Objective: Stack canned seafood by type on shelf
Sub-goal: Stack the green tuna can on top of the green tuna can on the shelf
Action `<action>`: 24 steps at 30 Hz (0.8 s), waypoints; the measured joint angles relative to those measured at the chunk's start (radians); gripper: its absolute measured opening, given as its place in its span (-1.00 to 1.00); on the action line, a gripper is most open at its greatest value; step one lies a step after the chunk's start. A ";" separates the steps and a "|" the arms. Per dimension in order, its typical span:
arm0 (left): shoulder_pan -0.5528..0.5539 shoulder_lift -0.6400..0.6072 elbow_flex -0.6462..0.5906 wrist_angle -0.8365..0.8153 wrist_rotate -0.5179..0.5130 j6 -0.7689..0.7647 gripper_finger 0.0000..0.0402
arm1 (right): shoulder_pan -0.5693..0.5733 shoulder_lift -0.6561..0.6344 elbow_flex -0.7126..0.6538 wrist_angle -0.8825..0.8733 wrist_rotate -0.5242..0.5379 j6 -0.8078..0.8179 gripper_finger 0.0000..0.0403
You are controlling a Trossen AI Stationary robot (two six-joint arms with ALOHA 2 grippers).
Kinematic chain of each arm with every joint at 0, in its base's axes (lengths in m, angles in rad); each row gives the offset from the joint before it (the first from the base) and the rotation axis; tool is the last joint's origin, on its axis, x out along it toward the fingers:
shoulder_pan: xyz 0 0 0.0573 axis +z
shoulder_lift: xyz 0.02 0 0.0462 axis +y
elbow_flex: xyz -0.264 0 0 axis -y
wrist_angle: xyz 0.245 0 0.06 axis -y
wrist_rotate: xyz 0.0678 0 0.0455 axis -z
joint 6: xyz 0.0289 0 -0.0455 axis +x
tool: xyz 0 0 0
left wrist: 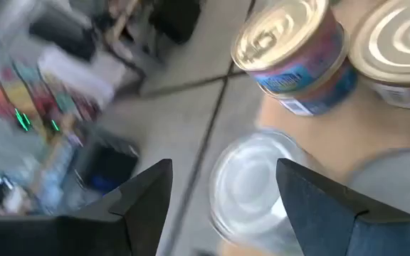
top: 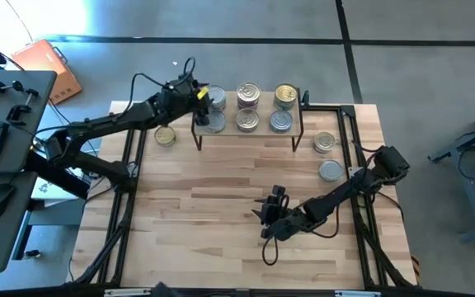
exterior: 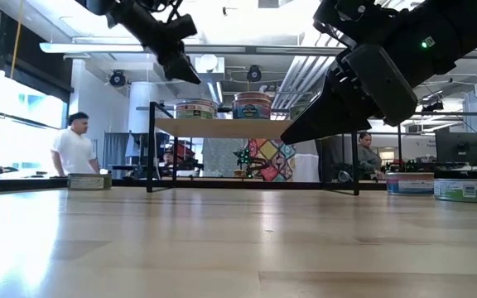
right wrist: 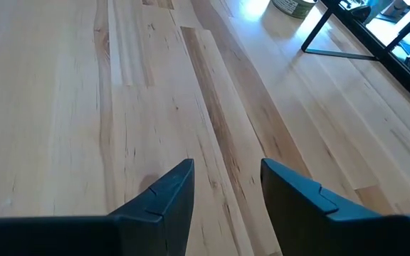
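Hovering open, the left tool (top: 207, 97) straddles a silver tin (left wrist: 251, 188) at the shelf's (top: 250, 132) left end.

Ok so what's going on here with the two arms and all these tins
The robot is sorting tins of seafood onto the small wooden shelf. The left gripper hangs open over the shelf's left end, just above a silver-topped tin there, not holding anything. More than six tins appear to sit on the shelf. One tin lies on the table to the shelf's left and two more tins to its right. The right gripper waits low over bare tabletop, jaws apart and empty.
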 joint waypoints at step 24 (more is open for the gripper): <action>-0.773 -0.237 -0.481 -0.513 -0.531 -1.412 -0.17 | 0.065 -0.126 0.000 -0.349 0.001 -0.021 -0.24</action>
